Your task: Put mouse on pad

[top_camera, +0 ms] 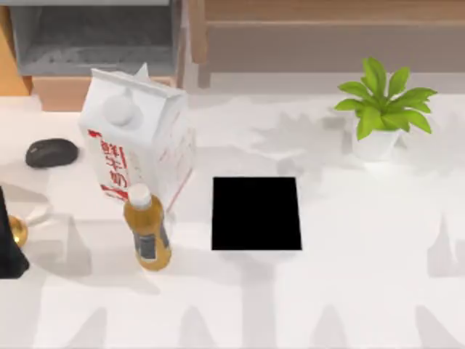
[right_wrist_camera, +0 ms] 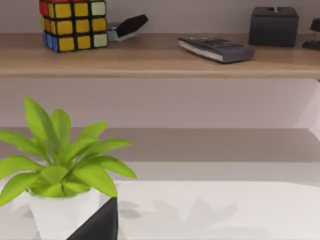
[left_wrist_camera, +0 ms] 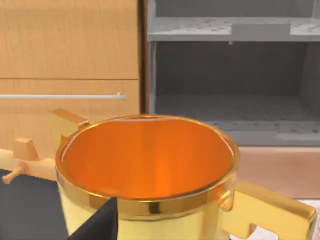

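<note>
The mouse (top_camera: 51,153), a small dark oval, lies on the white table at the far left, behind and to the left of the milk carton. The pad (top_camera: 256,213), a flat black square, sits near the table's middle, well to the right of the mouse. My left arm (top_camera: 9,243) shows as a dark shape at the left edge, in front of the mouse and beside a gold cup (top_camera: 17,231). In the left wrist view the gold cup (left_wrist_camera: 145,165) stands close, with its orange inside showing. My right gripper (right_wrist_camera: 97,225) shows as a dark shape in the right wrist view.
A tall milk carton (top_camera: 138,138) and an amber bottle (top_camera: 147,229) stand between mouse and pad. A potted plant (top_camera: 381,109) is at the back right. A shelf unit (left_wrist_camera: 230,75) and wooden drawers line the back. A shelf (right_wrist_camera: 160,55) carries a colour cube, a remote and a black box.
</note>
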Controlling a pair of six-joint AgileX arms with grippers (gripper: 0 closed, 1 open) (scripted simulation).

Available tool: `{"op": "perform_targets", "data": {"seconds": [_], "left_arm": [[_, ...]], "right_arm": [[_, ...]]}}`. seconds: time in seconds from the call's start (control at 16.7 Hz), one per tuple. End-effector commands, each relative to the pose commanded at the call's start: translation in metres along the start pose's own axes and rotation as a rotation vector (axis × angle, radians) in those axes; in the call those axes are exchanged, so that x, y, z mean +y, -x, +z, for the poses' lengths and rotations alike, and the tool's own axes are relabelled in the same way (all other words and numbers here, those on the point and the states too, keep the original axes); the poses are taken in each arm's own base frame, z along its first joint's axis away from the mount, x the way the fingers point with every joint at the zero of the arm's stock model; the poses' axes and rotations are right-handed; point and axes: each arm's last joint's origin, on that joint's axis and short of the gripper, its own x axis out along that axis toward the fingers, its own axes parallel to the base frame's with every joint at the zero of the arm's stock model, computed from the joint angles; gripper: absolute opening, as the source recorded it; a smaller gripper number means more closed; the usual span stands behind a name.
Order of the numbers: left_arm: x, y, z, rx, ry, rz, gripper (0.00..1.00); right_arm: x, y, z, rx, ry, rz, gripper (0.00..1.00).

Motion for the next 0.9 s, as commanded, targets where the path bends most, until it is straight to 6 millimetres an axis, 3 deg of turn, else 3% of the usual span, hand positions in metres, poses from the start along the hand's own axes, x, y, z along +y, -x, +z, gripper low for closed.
{"op": "perform_targets", "data": {"seconds": [0.3,0.54,0.72,0.9], "left_arm": [[0.000,0.000,0.012,0.042,-0.050,0.004,1.00],[0.001,-0.009,0.056,0.191,-0.213,-0.012,1.00],[0.001,-0.035,0.102,0.368,-0.377,-0.071,1.00],[-0.001,-0.087,0.136,0.592,-0.548,-0.189,1.00]], "right_arm": [[0.000,0.000,0.000,0.000,0.000,0.000,1.00],[0.000,0.000,0.000,0.000,0.000,0.000,1.00],[0.000,0.000,0.000,0.000,0.000,0.000,1.00],[0.000,0.000,0.000,0.000,0.000,0.000,1.00]]}}
